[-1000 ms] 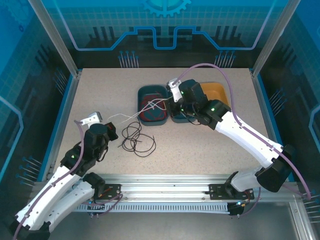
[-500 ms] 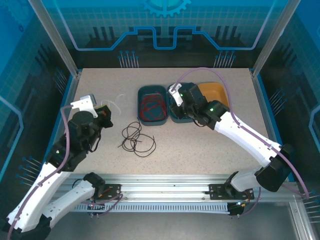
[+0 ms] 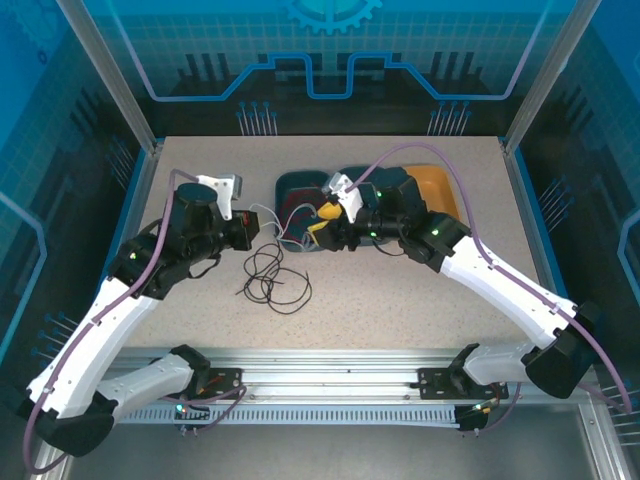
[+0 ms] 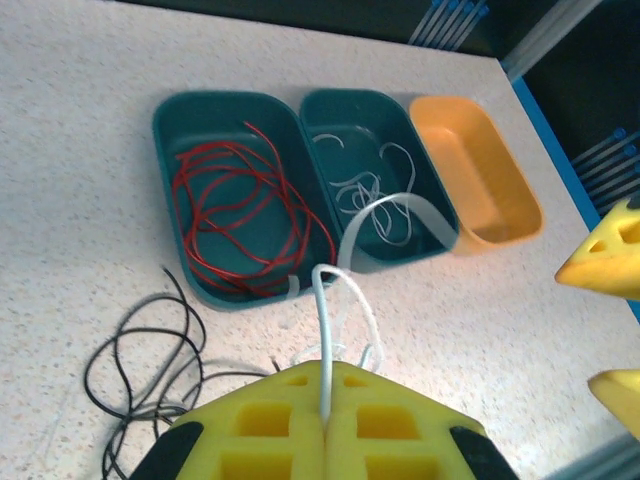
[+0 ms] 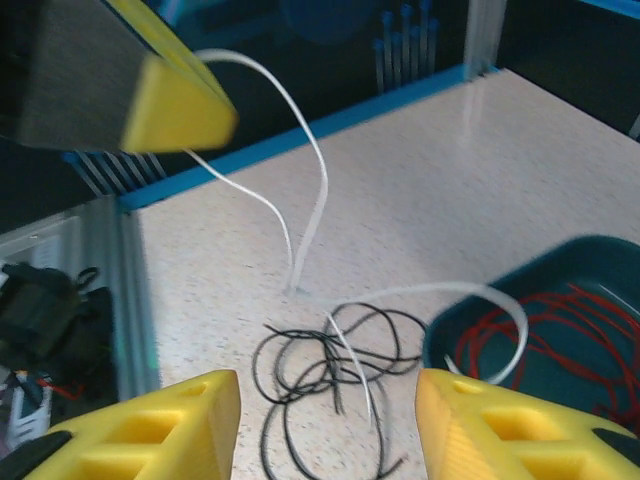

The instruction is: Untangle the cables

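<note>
**A:** Where are the cables right now?

**B:** The red cable (image 4: 235,215) lies coiled in the left teal tray (image 4: 165,180). The black cable (image 3: 272,278) sits in loose loops on the desk (image 4: 90,200), near that tray. The white cable (image 4: 322,320) lies partly in the middle teal tray (image 4: 335,115). Another length of white cable hangs in the air from the left arm.

**A:** What are the fingers doing?

**B:** The left fingers (image 4: 285,390) are pressed together on the white cable, which rises straight out of the seam between them. The right fingers (image 5: 190,410) stand apart with nothing between them, hanging above the left teal tray.

**A:** How will the cables handle?

**B:** They look very light and limp, but springy enough to hold their curl. A pull on one end will likely drag the whole length, along with any strand crossing it. The thin, smooth sheath could slip, so the pinch should be firm and square across the wire. An end or a free-standing arc looks the best place to take hold, away from where the black loops cross
</note>
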